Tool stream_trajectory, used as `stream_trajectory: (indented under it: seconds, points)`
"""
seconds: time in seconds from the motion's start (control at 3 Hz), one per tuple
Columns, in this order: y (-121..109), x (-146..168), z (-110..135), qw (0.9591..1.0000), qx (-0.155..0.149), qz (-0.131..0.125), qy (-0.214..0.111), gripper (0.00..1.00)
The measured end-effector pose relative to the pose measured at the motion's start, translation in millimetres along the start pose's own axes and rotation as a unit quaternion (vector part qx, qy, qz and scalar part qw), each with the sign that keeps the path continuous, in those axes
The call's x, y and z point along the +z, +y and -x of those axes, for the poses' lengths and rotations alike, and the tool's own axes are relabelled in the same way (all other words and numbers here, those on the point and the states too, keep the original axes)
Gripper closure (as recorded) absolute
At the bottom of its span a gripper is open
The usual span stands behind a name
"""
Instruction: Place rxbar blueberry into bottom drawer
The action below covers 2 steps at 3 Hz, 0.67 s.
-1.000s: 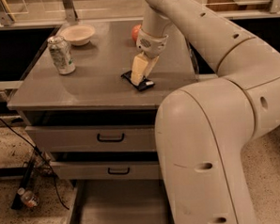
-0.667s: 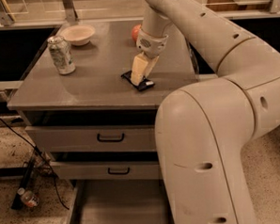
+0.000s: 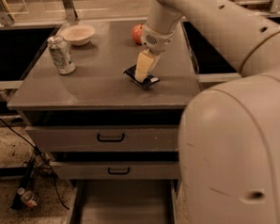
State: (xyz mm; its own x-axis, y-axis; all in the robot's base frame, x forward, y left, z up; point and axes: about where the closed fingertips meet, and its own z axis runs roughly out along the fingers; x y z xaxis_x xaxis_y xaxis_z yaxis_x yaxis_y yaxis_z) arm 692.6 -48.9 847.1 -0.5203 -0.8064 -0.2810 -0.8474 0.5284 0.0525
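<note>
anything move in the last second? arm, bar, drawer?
Yes, the arm moved up a little. The gripper stays low over the cabinet top, its tip at the rxbar blueberry, which has lifted and shifted slightly to the right. The bottom drawer is open as before; can, bowl and apple unmoved.

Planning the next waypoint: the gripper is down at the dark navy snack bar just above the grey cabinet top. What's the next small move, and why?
Probably keep lifting the flat, dark navy rxbar blueberry. The gripper holds it, the bar hangs tilted just above the grey cabinet top, and the wide grey bottom drawer below is already open.
</note>
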Motion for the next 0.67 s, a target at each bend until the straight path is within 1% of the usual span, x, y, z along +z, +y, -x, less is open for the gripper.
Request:
stream_trajectory:
  seconds: [0.33,0.67]
  points:
    - [17,-27,-11,0.9993,-0.016,-0.029,-0.018,1.0]
    - [41,-74,-26,0.991,-0.024,-0.113,-0.068,1.0]
